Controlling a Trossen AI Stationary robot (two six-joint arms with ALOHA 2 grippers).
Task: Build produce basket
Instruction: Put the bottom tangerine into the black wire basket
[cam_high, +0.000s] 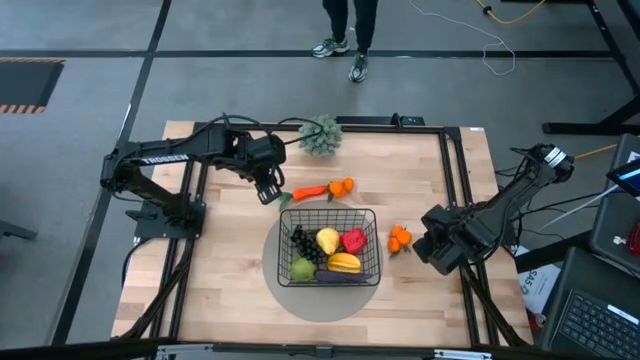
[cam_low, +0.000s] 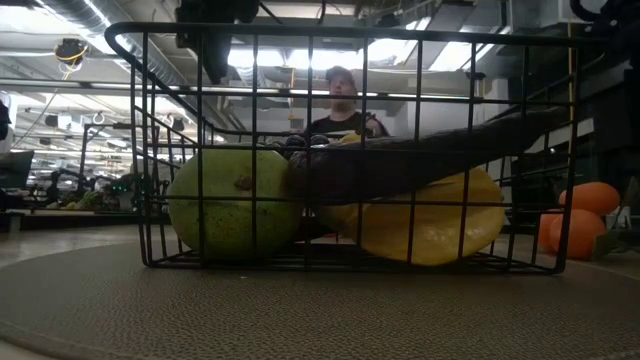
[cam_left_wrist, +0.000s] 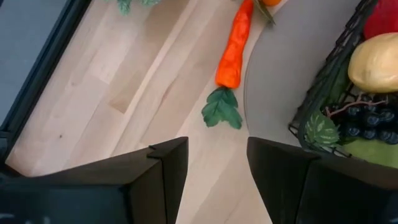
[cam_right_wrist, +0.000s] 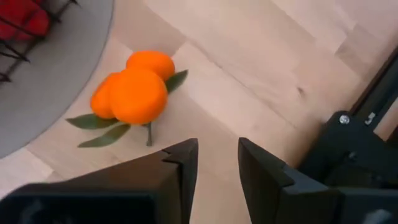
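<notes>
The black wire basket (cam_high: 372, 213) stands on a round grey mat (cam_high: 290, 295) in the table's middle. In it lie a lemon, a red pepper, a banana, a pear (cam_low: 232, 205), dark grapes and an eggplant (cam_low: 420, 155). A carrot (cam_left_wrist: 235, 53) lies on the wood just beyond the basket's far side, its leaf end toward my left gripper, with a cluster of oranges at its other end. My left gripper (cam_left_wrist: 217, 146) hovers open above the carrot's leaf end. A cluster of oranges (cam_right_wrist: 134, 90) lies to the right of the mat. My right gripper (cam_right_wrist: 217, 149) hovers open to the right of the cluster.
A spiky grey-green plant (cam_high: 320, 135) sits at the far edge behind the carrot. A person (cam_low: 340, 100) stands beyond the far edge. A black frame rail (cam_right_wrist: 354, 137) runs close to my right gripper. Bare wood lies on the near left.
</notes>
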